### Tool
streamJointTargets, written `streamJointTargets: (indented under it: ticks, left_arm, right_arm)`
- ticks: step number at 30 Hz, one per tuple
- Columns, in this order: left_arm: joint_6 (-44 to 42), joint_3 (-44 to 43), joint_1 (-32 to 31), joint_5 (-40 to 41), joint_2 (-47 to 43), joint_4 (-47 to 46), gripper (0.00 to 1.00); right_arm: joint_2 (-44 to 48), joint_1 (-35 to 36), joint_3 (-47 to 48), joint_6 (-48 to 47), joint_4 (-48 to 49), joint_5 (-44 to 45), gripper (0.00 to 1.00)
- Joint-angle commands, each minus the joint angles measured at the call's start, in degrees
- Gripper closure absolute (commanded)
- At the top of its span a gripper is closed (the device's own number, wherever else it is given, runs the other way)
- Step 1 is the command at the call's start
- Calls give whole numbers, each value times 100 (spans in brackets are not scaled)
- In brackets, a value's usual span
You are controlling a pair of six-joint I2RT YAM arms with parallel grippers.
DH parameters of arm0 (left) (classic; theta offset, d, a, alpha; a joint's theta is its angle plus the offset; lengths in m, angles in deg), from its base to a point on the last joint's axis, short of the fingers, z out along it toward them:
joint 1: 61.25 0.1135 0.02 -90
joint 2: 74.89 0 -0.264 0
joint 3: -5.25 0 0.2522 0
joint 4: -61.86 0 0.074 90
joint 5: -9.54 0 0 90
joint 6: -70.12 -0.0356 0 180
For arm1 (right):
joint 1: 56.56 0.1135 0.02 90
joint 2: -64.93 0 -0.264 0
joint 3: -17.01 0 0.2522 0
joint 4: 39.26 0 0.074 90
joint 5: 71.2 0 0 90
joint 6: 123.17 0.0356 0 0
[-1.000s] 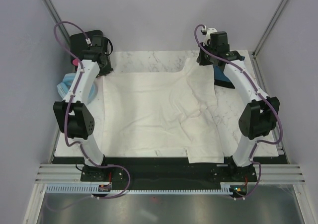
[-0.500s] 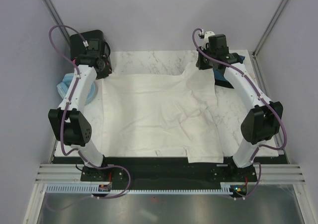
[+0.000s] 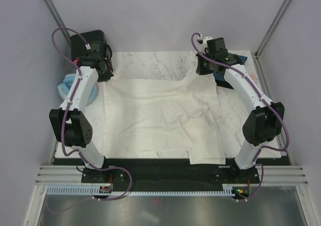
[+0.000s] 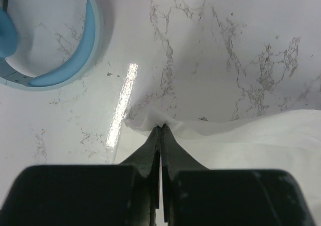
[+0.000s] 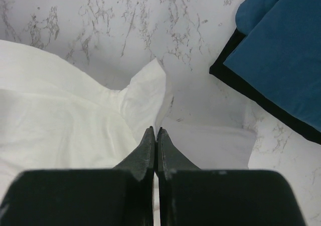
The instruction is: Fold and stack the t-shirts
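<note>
The cream-white t-shirt (image 3: 155,116) lies spread over the marble table. My left gripper (image 3: 106,75) is shut on its far left corner; the left wrist view shows the cloth (image 4: 241,136) pinched at my fingertips (image 4: 161,127). My right gripper (image 3: 202,70) is shut on the far right edge of the same shirt, where a fold of cloth (image 5: 145,93) stands up at my fingertips (image 5: 155,130). The dark teal-blue t-shirt (image 3: 225,78) lies folded at the far right, mostly hidden behind my right arm, and shows at the upper right of the right wrist view (image 5: 281,50).
A pale blue padded ring (image 3: 67,88) lies at the left table edge, also seen in the left wrist view (image 4: 60,60). A black box (image 3: 86,43) stands at the far left corner. Bare marble (image 3: 150,60) runs along the far side.
Both grippers have drawn the shirt's far edge toward the near side and a little inward. The far edge is now held up above the table, with the right corner bunched up.
</note>
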Motion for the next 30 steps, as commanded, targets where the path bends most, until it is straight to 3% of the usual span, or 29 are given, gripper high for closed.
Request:
streamJointTargets:
  ticks: [1,8,14,23,30]
  left_arm:
    - [-133,198,36,-147,-270,70,98]
    - [-169,690,36,-341,-305,299,98]
    - [7,621,36,-103,-551,-202,98]
    - [7,-504,54,362,467,-545,98]
    - [-116,-1750,89,442,1547,-431,98]
  right_arm:
    - [377,139,-378,194,-320,-284,100]
    - [774,359,-986,309,-601,-390,100]
    - [844,386,-1136,502,-329,286,100]
    - [-368,272,550,160,-214,1341,100]
    - [-1518,-9,1894,54,-197,1359,100]
